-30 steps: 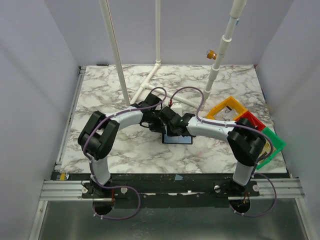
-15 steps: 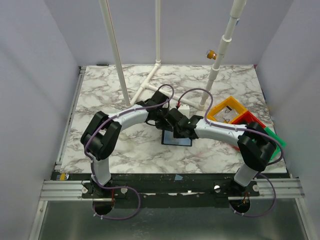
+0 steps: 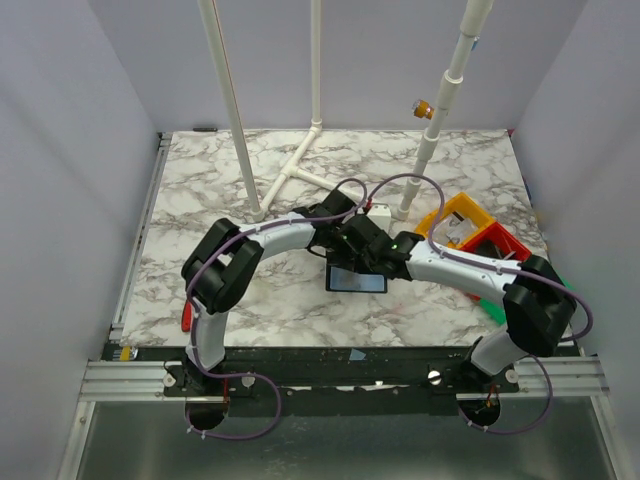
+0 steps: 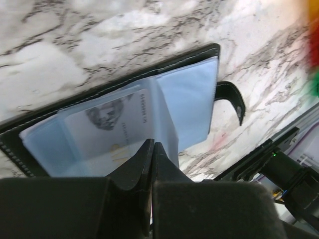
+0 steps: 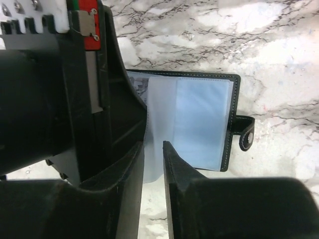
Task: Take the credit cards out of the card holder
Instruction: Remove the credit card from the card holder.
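The black card holder (image 3: 357,280) lies open on the marble table, its bluish sleeves facing up (image 4: 187,94) (image 5: 204,119). A pale credit card (image 4: 117,124) with a printed portrait sits inside a left sleeve. My left gripper (image 4: 152,145) is shut, its tips over the middle sleeves; whether it pinches a leaf I cannot tell. My right gripper (image 5: 153,144) stands slightly open at the holder's near edge, with a translucent sleeve leaf (image 5: 159,119) showing in the gap. Both grippers meet above the holder (image 3: 350,245). The snap tab (image 5: 245,134) sticks out on the right.
Yellow (image 3: 455,215), red (image 3: 505,240) and green (image 3: 555,290) bins stand at the right edge. A white pipe frame (image 3: 290,170) and a white post (image 3: 440,110) rise behind the arms. The left gripper's body (image 5: 99,74) crowds the right wrist view.
The right gripper's jaws have parted slightly from shut. Both arms have shifted right and further over the card holder, which has stayed in place.
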You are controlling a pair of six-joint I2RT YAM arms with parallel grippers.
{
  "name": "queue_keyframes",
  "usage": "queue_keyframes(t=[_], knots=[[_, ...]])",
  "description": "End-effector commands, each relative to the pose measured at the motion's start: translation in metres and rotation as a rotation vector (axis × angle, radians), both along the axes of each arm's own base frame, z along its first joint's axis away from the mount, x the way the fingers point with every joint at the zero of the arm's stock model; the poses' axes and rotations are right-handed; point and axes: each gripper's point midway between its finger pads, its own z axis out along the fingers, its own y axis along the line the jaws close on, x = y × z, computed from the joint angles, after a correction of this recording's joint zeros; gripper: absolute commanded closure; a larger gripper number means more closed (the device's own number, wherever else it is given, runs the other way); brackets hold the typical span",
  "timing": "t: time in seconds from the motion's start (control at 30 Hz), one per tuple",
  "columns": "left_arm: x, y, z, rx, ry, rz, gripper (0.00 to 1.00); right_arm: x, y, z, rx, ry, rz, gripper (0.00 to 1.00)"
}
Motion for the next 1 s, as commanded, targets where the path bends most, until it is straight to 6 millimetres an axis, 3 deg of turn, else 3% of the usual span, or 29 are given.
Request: queue_keyframes(t=[0.0, 0.1, 0.3, 0.43, 0.63, 0.8, 0.97], knots=[[-0.001, -0.025, 0.013, -0.065, 0.002, -0.032, 1.0, 0.001, -0.018, 0.014, -0.017, -0.038, -0.051, 0.71], [-0.004, -0.033, 0.015, -0.075, 0.007, -0.044, 1.0, 0.0, -0.026, 0.029, -0.008, -0.067, -0.07, 0.64], [-0.006, -0.044, 0.006, -0.062, 0.026, -0.056, 1.0, -0.007, -0.05, 0.051, 0.013, -0.124, -0.12, 0.59], [-0.007, -0.047, -0.004, -0.042, 0.043, -0.057, 1.0, -0.012, -0.056, 0.05, 0.03, -0.119, -0.127, 0.58], [-0.004, -0.043, 0.013, -0.046, 0.002, -0.055, 1.0, -0.012, -0.047, 0.042, 0.105, -0.083, -0.103, 0.57], [0.006, -0.021, 0.038, -0.035, -0.072, -0.019, 1.0, -0.008, -0.035, 0.04, 0.226, -0.042, -0.052, 0.57], [0.012, 0.025, 0.037, 0.035, -0.108, 0.044, 1.0, -0.003, -0.016, 0.033, 0.369, 0.016, 0.001, 0.55]])
